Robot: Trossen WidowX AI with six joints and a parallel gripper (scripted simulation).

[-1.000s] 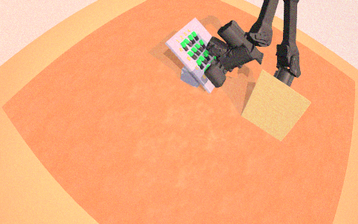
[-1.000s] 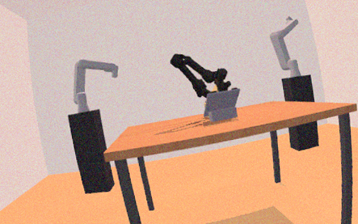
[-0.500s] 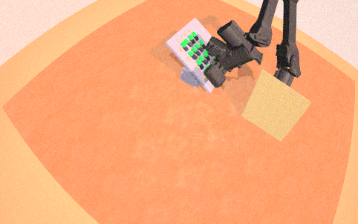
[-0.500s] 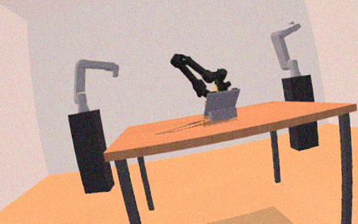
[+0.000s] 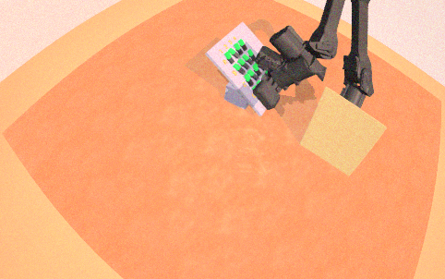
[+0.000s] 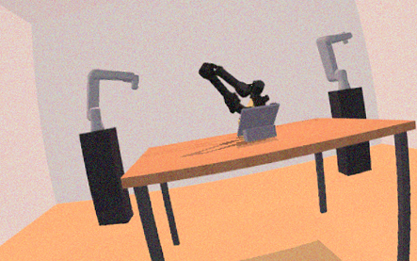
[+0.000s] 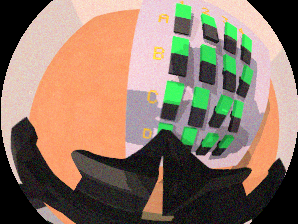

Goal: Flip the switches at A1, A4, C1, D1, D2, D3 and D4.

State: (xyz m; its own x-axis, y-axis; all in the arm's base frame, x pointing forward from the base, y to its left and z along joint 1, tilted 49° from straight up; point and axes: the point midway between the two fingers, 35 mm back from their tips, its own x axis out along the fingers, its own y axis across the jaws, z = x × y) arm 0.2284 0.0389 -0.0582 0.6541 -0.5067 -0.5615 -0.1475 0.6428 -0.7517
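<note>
The tilted white switch panel [image 5: 218,55] [image 6: 259,116] [image 7: 152,43] stands on a grey base on the table, with rows A to D of green and dark rocker switches [image 5: 239,57] [image 7: 206,76]. My gripper [image 7: 165,133] [image 5: 258,80] is shut and empty. Its fingertips are at the near edge of the panel, by the left end of row D. In the overhead view the gripper body covers the near rows. In the side view only the panel's back shows, with the arm [image 6: 229,88] behind it.
A tan square block stands on the orange table [image 5: 138,185] [image 6: 312,138] under the arm's base. Two grey robot arms on black stands [image 6: 103,175] [image 6: 349,127] are beyond the table.
</note>
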